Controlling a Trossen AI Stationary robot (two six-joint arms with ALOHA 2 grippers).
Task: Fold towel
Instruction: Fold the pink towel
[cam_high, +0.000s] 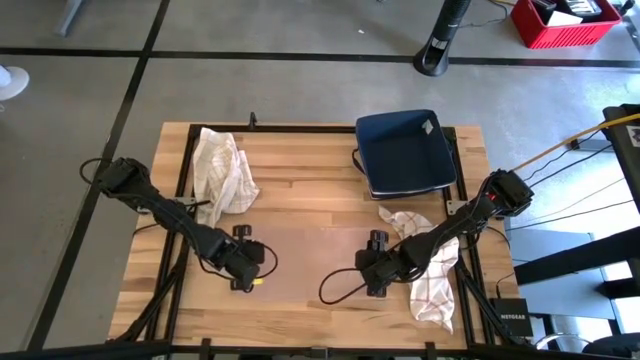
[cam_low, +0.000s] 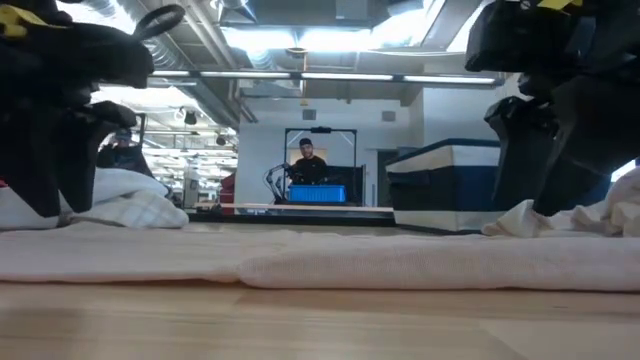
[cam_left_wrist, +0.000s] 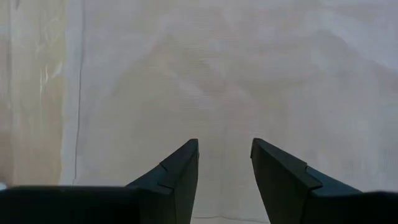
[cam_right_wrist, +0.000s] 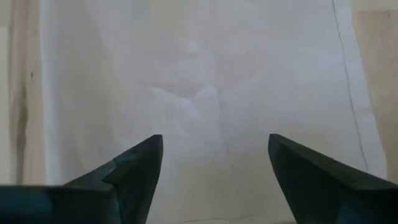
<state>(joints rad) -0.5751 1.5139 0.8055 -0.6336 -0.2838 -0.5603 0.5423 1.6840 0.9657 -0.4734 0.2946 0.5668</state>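
Jaws on the left arm stand narrowly apart with nothing between them, tips pointed down at the towel (cam_high: 310, 262) near its left edge. The right jaws are spread wide and also empty, over the towel's right edge. Neither pair grips cloth; both hang just above it. That reads as a moment between grasps: a wide spread suits letting an edge go or straddling a thick one, while the narrow gap suits pinching a thin layer.

The towel lies flat at the middle of the bench (cam_high: 300, 150), between the two arms, so each can reach one end. From table height its right part (cam_low: 430, 268) looks thicker than its left, as if one layer is laid over another. I judge at least one fold is made, though how many I cannot tell. Its surface (cam_left_wrist: 249, 74) under the left jaws shows only soft creases, and under the right jaws (cam_right_wrist: 199, 93) a small pucker, so smoothing may be wanted before the next fold.

A crumpled cloth (cam_high: 222, 170) lies beyond the towel's left end, and another (cam_high: 432, 290) is just off its right end, partly under the right arm. Both are probably waiting their turn. A blue tray (cam_high: 405, 150) sits behind the towel's right end, likely for finished pieces.
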